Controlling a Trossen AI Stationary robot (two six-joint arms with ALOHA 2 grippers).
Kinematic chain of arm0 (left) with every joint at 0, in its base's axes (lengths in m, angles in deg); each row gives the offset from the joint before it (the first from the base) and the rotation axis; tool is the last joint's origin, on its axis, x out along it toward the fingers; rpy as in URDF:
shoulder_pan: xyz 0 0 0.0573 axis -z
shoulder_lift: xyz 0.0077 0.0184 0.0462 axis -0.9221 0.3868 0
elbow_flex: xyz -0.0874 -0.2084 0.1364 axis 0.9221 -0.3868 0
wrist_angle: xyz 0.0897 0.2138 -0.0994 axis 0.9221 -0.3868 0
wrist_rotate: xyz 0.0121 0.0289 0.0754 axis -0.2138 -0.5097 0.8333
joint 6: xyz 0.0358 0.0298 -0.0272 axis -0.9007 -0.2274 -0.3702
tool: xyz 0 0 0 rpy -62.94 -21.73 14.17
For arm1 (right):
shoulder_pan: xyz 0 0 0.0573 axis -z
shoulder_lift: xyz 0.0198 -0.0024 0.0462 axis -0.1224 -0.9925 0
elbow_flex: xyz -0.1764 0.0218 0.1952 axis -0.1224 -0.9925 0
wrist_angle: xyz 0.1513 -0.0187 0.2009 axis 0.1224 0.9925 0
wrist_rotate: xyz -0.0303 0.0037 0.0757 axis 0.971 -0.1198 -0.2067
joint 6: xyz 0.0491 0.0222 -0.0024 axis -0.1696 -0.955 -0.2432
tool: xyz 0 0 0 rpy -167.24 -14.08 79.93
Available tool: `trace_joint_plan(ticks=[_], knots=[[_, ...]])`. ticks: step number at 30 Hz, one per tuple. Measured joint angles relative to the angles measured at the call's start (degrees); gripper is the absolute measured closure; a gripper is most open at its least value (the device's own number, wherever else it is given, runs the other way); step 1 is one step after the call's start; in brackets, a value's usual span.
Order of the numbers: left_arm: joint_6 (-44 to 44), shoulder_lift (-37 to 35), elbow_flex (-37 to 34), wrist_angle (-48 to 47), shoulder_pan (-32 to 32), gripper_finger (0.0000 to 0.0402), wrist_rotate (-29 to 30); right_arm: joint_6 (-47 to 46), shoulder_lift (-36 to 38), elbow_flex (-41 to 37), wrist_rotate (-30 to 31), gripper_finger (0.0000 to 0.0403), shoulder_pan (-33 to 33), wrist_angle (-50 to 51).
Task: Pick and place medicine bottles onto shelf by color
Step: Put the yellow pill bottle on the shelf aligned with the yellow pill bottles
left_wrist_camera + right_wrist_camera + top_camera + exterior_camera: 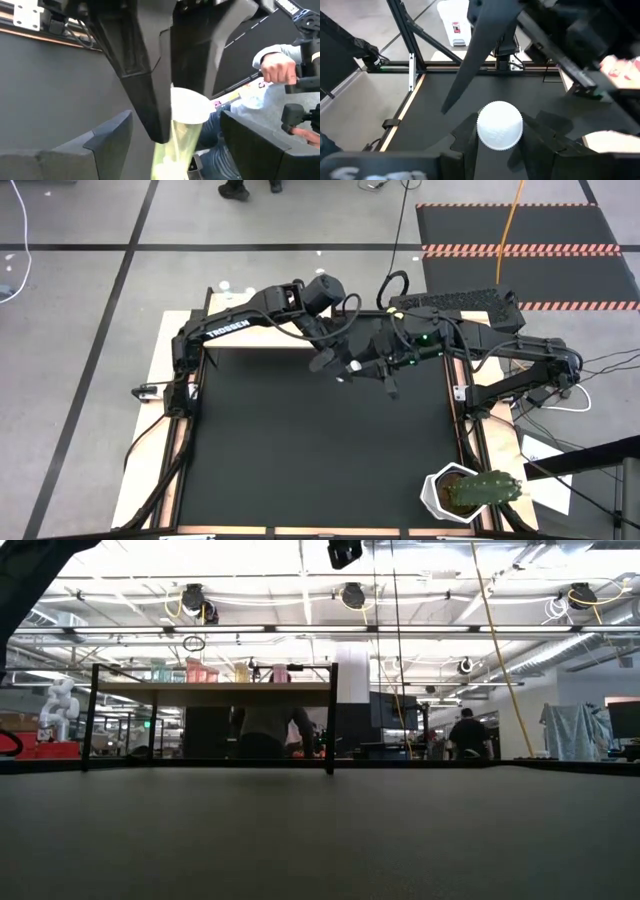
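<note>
Right gripper (500, 150) clamped on a yellow bottle (500, 125), held mid-air over the mat's far part. Left gripper (172, 150) jaws wide either side of it — looks like a handover. Shelf (212, 693) already has several bottles; this one isn't placed yet.

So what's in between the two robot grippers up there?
A small yellow bottle with a white cap, pinched by the right gripper; the left gripper is open beside it. The left wrist view shows it best.
</note>
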Motion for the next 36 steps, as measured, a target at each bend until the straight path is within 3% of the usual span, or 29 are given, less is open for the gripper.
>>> trace_joint_plan(ticks=[5, 18, 25, 30, 36], knots=[[-1.25, -0.04, 0.0, 0.0, 0.64, 0.0111, 0.04, 0.99, 0.0, 0.0, -1.83, 0.0289, 0.0, -0.08], [-2.35, -0.07, 0.0, 0.38, 1.17, 0.0252, 0.19, 2.4, 0.2, 0.0, -4.55, 0.0289, 0.0, -0.19], [-3.41, -0.07, 0.0, 2.28, 1.05, 0.0282, -0.01, 2.76, 0.82, 0.02, -4.37, 0.0272, 0.04, 0.54], [-8.33, -0.07, 0.01, 3.21, 0.47, 0.0284, 6.05, 4.01, 2.74, 0.02, 1.11, 0.0216, 0.11, 2.5], [-12.67, -0.15, 0.04, 4.56, 0.2, 0.0284, 13.89, 7.0, 7.33, -0.09, 13.99, 0.0135, 0.09, 3.31]])
